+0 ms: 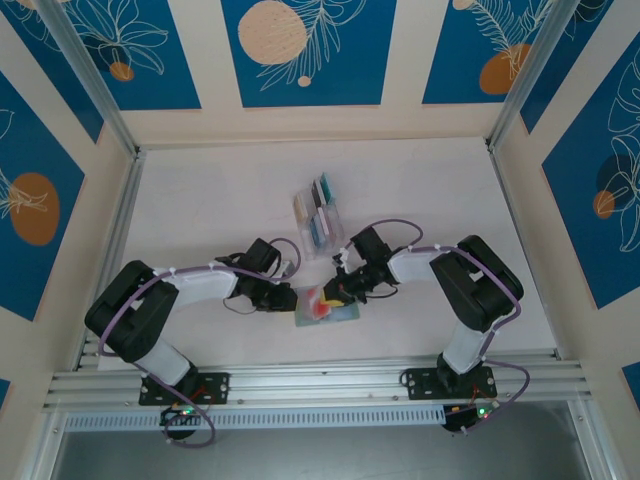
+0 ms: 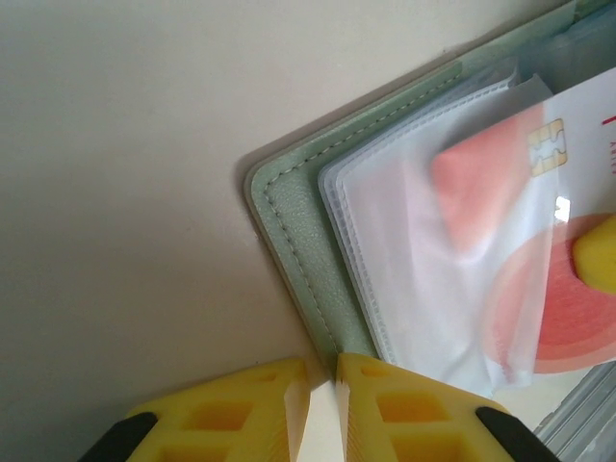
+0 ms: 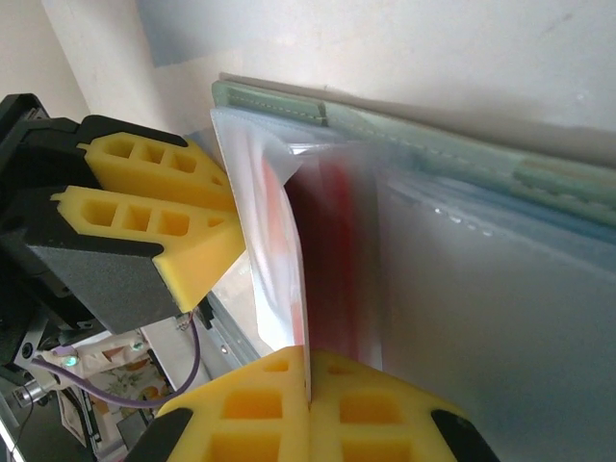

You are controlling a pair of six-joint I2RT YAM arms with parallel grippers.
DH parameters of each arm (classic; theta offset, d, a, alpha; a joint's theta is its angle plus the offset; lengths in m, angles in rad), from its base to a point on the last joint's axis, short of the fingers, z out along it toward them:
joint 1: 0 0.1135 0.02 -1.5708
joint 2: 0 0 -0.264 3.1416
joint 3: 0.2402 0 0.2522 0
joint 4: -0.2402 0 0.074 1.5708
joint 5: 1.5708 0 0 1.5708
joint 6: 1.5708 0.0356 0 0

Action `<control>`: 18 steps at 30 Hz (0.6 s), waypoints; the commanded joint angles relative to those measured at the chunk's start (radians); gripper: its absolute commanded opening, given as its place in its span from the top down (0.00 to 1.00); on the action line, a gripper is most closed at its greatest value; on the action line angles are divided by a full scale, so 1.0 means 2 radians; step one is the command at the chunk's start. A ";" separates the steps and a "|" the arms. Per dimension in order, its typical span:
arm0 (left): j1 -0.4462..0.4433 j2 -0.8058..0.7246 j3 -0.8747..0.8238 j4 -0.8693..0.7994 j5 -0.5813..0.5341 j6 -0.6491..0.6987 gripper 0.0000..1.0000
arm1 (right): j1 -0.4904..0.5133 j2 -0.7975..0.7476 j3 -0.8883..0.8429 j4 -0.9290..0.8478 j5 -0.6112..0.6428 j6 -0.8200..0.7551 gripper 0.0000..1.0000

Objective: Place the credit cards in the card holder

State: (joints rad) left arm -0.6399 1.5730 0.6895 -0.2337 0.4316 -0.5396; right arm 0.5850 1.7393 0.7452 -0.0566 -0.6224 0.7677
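Right jaws clamp red card (image 3: 327,250) half inside card holder (image 3: 433,144); left jaws pinch corner.

1. The card holder (image 2: 298,231) had a sage-green cover with matching stitching along its border; its inner sleeves were frosted clear.
2. The credit card (image 2: 577,327) was white with coral-red rounded shapes and a gold chip.
3. My left gripper (image 2: 322,371) and my right gripper (image 3: 308,385) carried yellow pads on black backing.
4. The table (image 1: 200,200) was off-white.
5. The wall panels (image 1: 305,50) were deep blue with white leaf outlines and peach and orange discs.
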 commanded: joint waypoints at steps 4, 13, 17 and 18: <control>-0.007 0.027 -0.011 -0.033 -0.056 0.009 0.80 | 0.021 0.014 0.005 0.000 0.028 0.018 1.00; -0.009 0.029 -0.016 -0.029 -0.057 0.001 0.81 | 0.014 -0.010 -0.003 -0.021 0.055 0.018 1.00; -0.008 0.032 -0.019 -0.025 -0.056 -0.001 0.80 | 0.012 -0.022 -0.016 -0.015 0.060 0.030 1.00; -0.009 0.032 -0.019 -0.024 -0.056 -0.001 0.80 | 0.012 -0.024 -0.019 -0.011 0.061 0.033 1.00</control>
State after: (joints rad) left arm -0.6464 1.5749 0.6891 -0.2325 0.4316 -0.5430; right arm 0.6132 1.7088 0.7364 -0.0422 -0.5564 0.8040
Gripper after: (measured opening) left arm 0.195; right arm 0.051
